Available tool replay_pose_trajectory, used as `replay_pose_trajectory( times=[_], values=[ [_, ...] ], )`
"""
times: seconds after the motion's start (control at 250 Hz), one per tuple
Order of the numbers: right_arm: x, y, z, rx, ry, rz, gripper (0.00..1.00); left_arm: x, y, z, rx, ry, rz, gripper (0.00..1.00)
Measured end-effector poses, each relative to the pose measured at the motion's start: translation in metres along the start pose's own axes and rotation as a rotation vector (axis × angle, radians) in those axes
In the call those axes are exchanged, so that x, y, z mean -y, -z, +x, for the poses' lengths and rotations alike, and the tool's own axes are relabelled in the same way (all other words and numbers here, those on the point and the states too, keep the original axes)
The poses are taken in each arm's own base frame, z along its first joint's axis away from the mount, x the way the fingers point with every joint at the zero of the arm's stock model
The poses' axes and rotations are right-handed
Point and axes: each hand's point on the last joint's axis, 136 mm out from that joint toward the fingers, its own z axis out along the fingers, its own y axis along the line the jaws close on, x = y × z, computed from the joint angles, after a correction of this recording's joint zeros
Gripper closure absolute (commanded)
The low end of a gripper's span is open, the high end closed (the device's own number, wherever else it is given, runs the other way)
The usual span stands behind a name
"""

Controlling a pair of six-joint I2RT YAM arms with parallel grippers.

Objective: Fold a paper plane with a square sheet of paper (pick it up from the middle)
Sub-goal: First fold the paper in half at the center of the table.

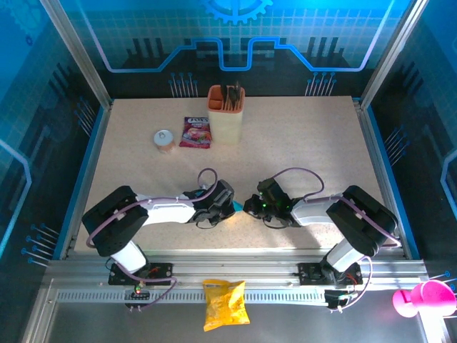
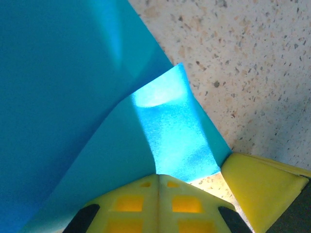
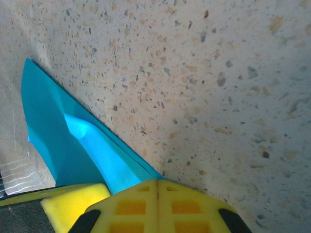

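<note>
Between the arms, mid-table: thin bright-blue square sheet of paper (image 2: 73,97) lay partly folded on the speckled beige table (image 1: 307,143).
Left gripper (image 2: 158,177): clenched, apparently pinching a raised flap; sheet spread ahead-left.
Right gripper (image 3: 157,182): clenched, apparently on the folded edge; long crease ran ahead-left.
Nearer arm: neither; both touched it.

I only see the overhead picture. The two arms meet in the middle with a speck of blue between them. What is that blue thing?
Observer: The left wrist camera shows a sheet of blue paper with one flap folded over.
Visitor: Are the hands open?
Observer: No. The left hand is closed, its tip at the edge of that flap.
Visitor: And the other one?
Observer: The right hand is closed too, at the end of a pointed wedge of the paper.
</note>
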Motion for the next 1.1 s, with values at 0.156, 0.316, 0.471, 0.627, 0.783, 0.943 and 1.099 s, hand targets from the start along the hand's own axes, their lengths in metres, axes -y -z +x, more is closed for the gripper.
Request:
replay_pose_trajectory(
  times=[0.156,0.316,0.471,0.627,0.783,0.943,1.099],
  values=[
    [-0.001,-0.001,-0.001,-0.003,-0.008,0.004,1.00,-0.011,0.005,-0.004,0.013,0.021,0.004,1.00],
    [-0.001,-0.001,-0.001,-0.004,-0.013,0.007,1.00,-0.024,0.012,-0.010,0.028,0.053,0.008,1.00],
    [-0.001,-0.002,-0.001,-0.006,-0.014,0.010,1.00,-0.036,0.017,-0.015,0.041,0.079,0.021,1.00],
    [-0.001,-0.003,-0.001,-0.007,-0.019,0.012,1.00,-0.048,0.023,-0.018,0.059,0.099,0.033,1.00],
    [-0.001,-0.003,-0.001,-0.008,-0.022,0.013,1.00,-0.069,0.035,-0.019,0.084,0.136,0.038,1.00],
    [-0.001,-0.003,-0.001,-0.008,-0.022,0.013,1.00,-0.097,0.054,-0.019,0.118,0.164,-0.005,1.00],
    [-0.002,-0.003,-0.001,-0.009,-0.022,0.013,1.00,-0.103,0.068,-0.021,0.131,0.129,-0.034,0.98]
  ],
)
